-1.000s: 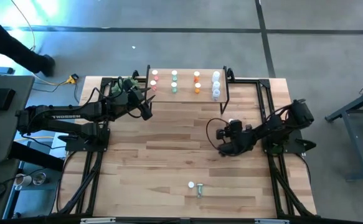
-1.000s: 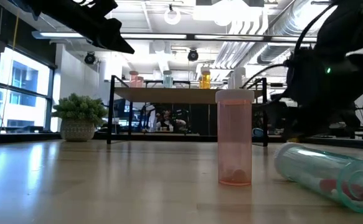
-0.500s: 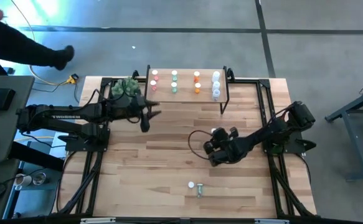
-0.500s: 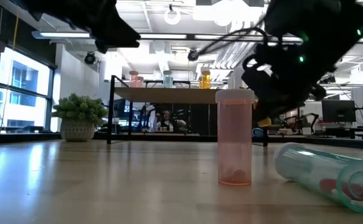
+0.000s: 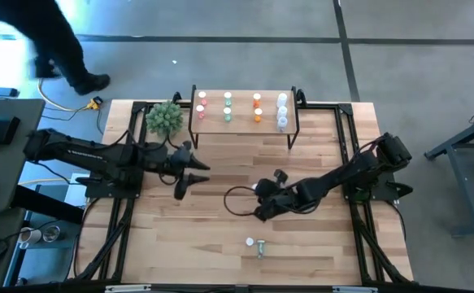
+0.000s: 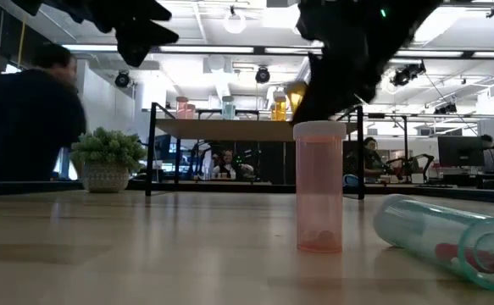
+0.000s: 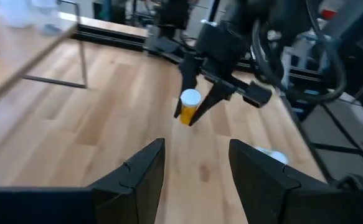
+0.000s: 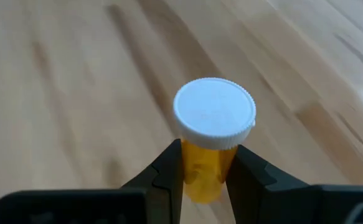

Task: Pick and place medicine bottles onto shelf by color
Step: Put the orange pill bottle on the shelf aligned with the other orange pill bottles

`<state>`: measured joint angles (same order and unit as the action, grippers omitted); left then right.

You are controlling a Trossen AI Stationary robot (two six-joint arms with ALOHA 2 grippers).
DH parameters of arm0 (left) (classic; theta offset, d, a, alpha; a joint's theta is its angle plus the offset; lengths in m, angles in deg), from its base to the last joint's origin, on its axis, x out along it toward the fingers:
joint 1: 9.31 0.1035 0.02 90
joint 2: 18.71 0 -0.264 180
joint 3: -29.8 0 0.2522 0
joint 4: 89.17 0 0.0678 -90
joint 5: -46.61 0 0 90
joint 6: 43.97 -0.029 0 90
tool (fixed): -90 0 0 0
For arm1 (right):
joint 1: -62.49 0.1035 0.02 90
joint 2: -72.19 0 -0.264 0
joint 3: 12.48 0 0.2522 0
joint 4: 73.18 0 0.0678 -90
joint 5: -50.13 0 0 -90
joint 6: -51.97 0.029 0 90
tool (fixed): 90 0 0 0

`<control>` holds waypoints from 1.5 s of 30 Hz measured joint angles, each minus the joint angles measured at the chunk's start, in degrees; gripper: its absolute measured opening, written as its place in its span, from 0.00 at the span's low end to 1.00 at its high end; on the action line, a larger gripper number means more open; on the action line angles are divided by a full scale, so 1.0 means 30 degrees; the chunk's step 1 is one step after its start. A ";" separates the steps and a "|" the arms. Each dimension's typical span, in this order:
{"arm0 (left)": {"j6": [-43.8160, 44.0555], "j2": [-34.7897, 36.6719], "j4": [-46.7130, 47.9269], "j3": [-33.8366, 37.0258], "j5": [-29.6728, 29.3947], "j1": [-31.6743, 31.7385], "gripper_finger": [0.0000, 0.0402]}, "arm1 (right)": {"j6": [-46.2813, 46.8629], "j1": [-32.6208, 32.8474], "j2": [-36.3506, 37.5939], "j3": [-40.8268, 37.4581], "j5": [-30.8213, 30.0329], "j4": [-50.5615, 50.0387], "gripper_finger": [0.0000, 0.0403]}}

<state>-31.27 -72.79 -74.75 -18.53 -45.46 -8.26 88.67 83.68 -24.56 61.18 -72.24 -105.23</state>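
right gripper (image 8: 203, 180): we see its fingers clamped on an orange bottle (image 8: 211, 143) with a white cap, just below the cap; the bottle stands upright between them, above the bare wooden tabletop (image 5: 220, 220).
right arm: in the high view we see it reach from its base at 3 o'clock toward the table's centre, stretched low, with the gripper (image 5: 263, 198) near the middle.
left gripper (image 7: 197, 177): fingers apart, nothing between them; it points across the boards at the right gripper.
left arm: we see it extended from 9 o'clock, its gripper (image 5: 189, 171) left of centre, near the plant (image 5: 163, 116).
shelf (image 5: 245, 122): at 12 o'clock, carrying red, green, orange and white bottles in columns.
loose bottles: a pink one (image 6: 319, 188) upright and a green one (image 6: 446, 235) lying beside it, toward 6 o'clock.
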 joint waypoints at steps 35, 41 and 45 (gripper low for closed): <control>-0.1809 0.0000 -0.4835 0.0000 -0.1539 -0.2234 0.42 | -0.7625 -0.1832 0.0007 0.6499 0.4652 0.3173 0.20; -0.1812 0.0000 -0.5296 0.0000 -0.2236 -0.2235 0.42 | -0.8098 -0.2565 0.0007 0.6542 0.5695 0.3489 0.20; -0.2077 0.0000 -0.5399 0.0000 -0.2330 -0.2225 0.42 | -0.8375 -0.3174 0.0007 0.6542 0.6354 0.3933 0.20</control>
<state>-37.50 -72.79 -90.95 -18.53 -52.45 -14.94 63.55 74.16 -24.54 80.81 -53.18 -93.43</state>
